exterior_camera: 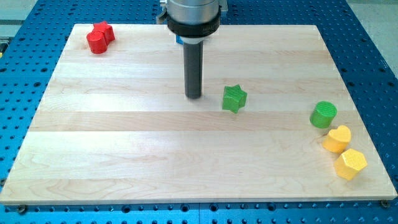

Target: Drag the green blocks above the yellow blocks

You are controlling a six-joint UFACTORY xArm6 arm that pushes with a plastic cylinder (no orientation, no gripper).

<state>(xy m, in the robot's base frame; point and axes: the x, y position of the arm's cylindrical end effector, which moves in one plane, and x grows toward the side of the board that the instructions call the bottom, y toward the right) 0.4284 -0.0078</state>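
Note:
A green star block (234, 98) lies right of the board's middle. A green cylinder (323, 115) stands near the view's right edge of the board. Just below it lie a yellow heart-shaped block (337, 139) and a yellow hexagon block (351, 164), close together. My tip (193, 96) rests on the board a short way to the left of the green star, apart from it, with a small gap between them. The green cylinder sits right above the yellow heart, nearly touching it.
Two red blocks (99, 37) sit together at the board's top left corner. The wooden board (124, 155) lies on a blue perforated table. The arm's wide dark collar (193, 22) hangs over the board's top edge.

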